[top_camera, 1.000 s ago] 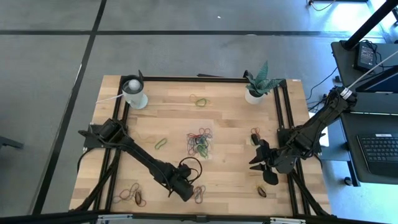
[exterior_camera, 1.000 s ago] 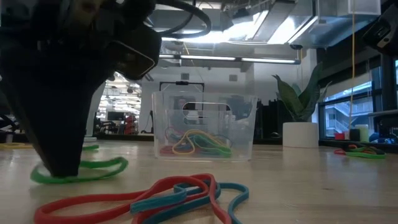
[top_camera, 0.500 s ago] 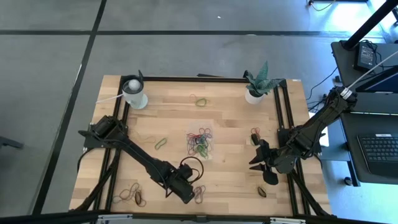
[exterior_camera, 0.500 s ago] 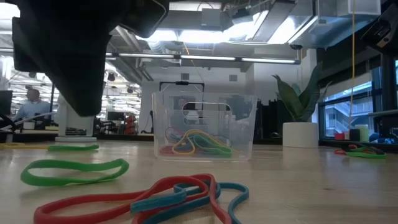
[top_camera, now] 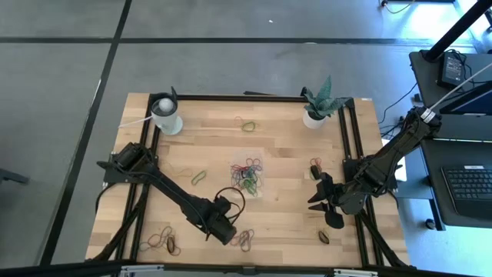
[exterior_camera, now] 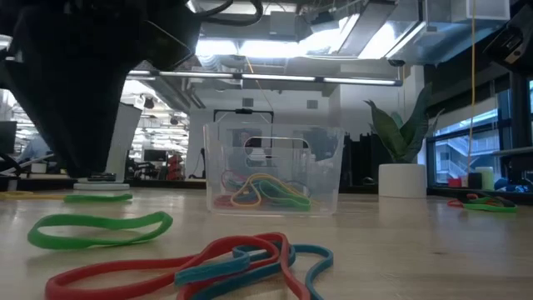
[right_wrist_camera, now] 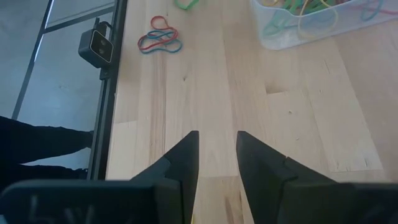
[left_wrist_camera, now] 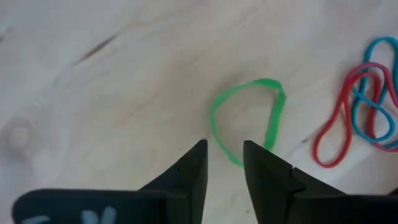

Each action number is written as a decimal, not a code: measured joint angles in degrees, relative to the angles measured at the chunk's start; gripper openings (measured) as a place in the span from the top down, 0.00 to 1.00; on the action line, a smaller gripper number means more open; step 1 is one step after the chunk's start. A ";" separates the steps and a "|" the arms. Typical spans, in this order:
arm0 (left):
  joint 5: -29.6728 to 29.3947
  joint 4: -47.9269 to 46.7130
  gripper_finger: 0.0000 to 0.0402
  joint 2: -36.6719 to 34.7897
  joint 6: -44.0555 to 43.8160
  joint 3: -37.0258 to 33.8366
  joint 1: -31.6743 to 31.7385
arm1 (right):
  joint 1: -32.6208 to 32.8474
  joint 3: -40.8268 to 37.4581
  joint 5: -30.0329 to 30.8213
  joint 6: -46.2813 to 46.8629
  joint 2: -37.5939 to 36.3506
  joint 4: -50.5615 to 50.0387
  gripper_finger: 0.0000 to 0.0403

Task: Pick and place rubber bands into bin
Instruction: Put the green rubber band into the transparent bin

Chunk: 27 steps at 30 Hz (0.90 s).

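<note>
Hovering with fingers parted and empty, the left gripper [left_wrist_camera: 224,152] has 1 green band [left_wrist_camera: 249,118] just ahead of its tips, while the bin [exterior_camera: 273,169] beyond holds several rubber bands [exterior_camera: 258,192] and many remain loose.

The whole table [top_camera: 269,223] and both arms are seen from straight above in the high view, from well overhead. In the low view the scene is taken level from the tabletop's near edge, looking across toward the room behind; the bin [exterior_camera: 273,169] is shared with the high view [top_camera: 247,176]. The left wrist view is aimed steeply down, very close to the wood, at a green band [left_wrist_camera: 247,118] also seen in the low view [exterior_camera: 98,228]. The right wrist view is angled across the table from farther off.
</note>
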 joint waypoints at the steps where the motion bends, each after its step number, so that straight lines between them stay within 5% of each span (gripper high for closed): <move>1: 0.08 0.16 0.74 0.09 -0.35 0.01 0.00 | 0.00 0.00 0.00 0.00 0.00 0.00 0.72; 14: 3.10 2.49 0.68 5.92 -1.29 0.23 -0.13 | -0.02 0.02 0.02 -0.02 0.02 -0.34 0.72; 22: 4.10 2.90 0.96 4.45 -1.37 -0.18 -0.06 | -0.02 0.02 0.13 -0.13 0.02 -0.63 0.72; 27: 2.67 4.16 0.99 -1.56 2.18 0.01 0.09 | -0.02 0.04 0.15 0.85 0.02 -0.66 0.72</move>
